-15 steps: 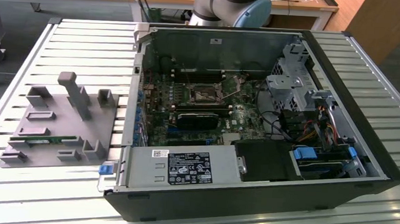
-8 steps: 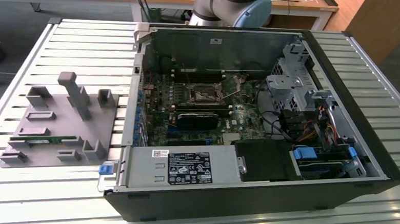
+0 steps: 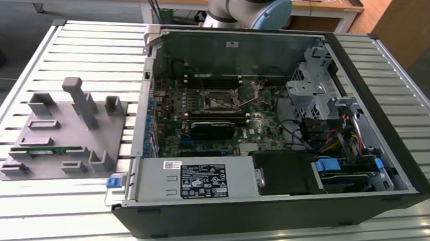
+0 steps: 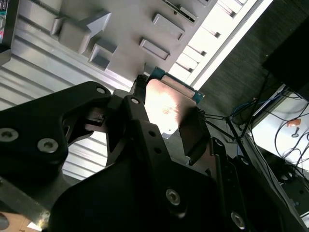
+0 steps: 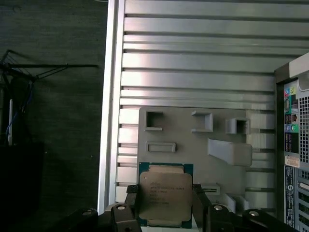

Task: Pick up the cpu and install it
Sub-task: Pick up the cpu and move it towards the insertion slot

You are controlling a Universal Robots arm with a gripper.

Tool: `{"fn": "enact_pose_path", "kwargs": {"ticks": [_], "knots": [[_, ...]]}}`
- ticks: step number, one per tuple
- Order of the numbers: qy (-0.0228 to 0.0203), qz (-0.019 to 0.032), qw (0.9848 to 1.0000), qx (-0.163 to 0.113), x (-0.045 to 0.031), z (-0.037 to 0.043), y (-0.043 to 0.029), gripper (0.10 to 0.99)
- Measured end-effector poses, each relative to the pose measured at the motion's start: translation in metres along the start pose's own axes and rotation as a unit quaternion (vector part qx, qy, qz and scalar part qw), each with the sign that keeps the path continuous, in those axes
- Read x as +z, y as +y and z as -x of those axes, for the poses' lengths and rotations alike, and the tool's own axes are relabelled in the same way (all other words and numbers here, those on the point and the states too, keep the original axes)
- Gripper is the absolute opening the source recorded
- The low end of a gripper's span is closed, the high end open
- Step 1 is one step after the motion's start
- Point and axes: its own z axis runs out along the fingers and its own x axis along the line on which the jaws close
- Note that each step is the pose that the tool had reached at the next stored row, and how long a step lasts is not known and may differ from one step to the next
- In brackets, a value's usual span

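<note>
cpu clamped in the tool, high over the fixture plate

the tool (image 5: pixel 165 194) is closed on the cpu (image 5: pixel 164 195), with one black finger (image 5: pixel 199 203) pressed against each of two opposite edges. in both wrist views the chip sits between the fingers with its shiny metal lid facing the first wrist camera and its thin greenish rim showing past the fingertips. in the second wrist view the lid (image 4: pixel 169 104) catches the light, and the dark fingers (image 4: pixel 140 123) flank it.

the cpu is off its rest and hangs in the air above the grey fixture plate (image 5: pixel 193 150). that plate lies on the slatted metal counter (image 5: pixel 193 63). in the exterior view the plate (image 3: pixel 67 135) is on the exterior view's left of the open computer case (image 3: pixel 269 217), and a long green memory stick (image 3: pixel 40 151) lies in one of its slots. the square metal-framed socket (image 3: pixel 217 102) sits on the board inside the case, well apart from the plate.

the chip is probably light, stiff and thin. its smooth lid likely gives little friction, so a hold by the edges, as here, looks right. the underside contacts, which cannot be seen, are likely delicate. a squeeze that is too hard, or a tilt in the grip, could make it slip or chip a corner. the hold looks level and centred on the two edges.
</note>
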Motion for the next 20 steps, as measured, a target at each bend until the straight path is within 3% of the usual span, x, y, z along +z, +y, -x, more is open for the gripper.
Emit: {"fn": "enact_pose_path", "kwargs": {"ticks": [13, 20], "knots": [[0.0000, 0.0000, 1.0000, 0.000, -0.0006, 0.0251, -0.0004, 0.529], [0.0001, 0.0001, 1.0000, 0.000, -0.0077, 0.0264, 0.0001, 0.529]]}}
